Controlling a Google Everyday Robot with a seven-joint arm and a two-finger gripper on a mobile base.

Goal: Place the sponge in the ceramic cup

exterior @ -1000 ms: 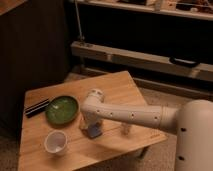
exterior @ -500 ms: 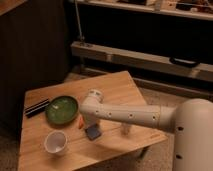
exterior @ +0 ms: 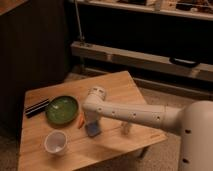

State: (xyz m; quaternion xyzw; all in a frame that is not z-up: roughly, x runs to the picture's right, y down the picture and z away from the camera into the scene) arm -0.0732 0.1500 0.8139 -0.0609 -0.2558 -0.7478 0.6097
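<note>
One soft blue rectangular sponge [exterior: 93,131] sits at the pincer [exterior: 92,126] near the round ceramic cup [exterior: 55,142].

Lab or workshop-like room; long metal rack [exterior: 140,57] behind a low wooden table [exterior: 116,85].

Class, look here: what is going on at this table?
The robot arm reaches over the wooden table, its gripper down at the blue sponge, beside the orange stick and green plate. Whether it holds the sponge is unclear. The white ceramic cup stands apart toward the front left, without the sponge.
</note>
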